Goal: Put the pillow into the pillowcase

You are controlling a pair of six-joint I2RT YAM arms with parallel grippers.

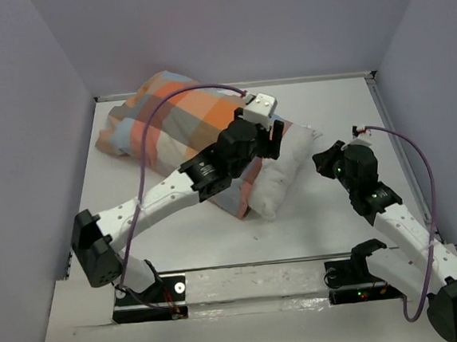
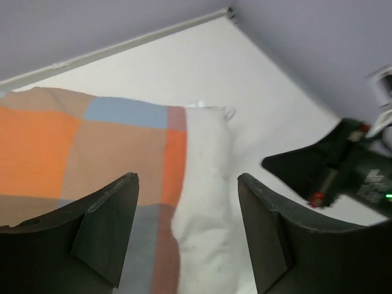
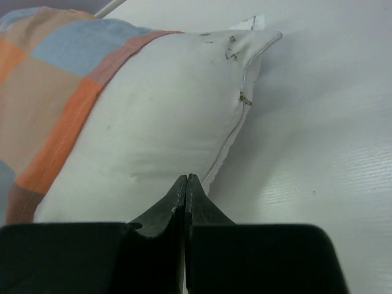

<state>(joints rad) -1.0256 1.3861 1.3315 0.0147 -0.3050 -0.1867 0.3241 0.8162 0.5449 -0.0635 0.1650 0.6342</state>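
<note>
Black jaws of the left gripper point(image 2: 187, 196) stand apart above the hem of the pillowcase point(image 2: 73, 141), where the pillow point(image 2: 205, 184) pokes out white. The bundle's long axis runs from the far-left corner of the table point(image 1: 327, 106) toward its middle, bare end facing the right edge. The right gripper point(image 3: 186, 184), pressed together and empty, points at that end from just beside it, its arm folded low. The left arm stretches diagonally over the case.

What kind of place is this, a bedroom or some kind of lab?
Most likely a robot test cell, not a bedroom: plain walls box in a white table, the left arm and right arm are bolted at its near edge, and the pillow, partly in its pillowcase, lies on it.
</note>
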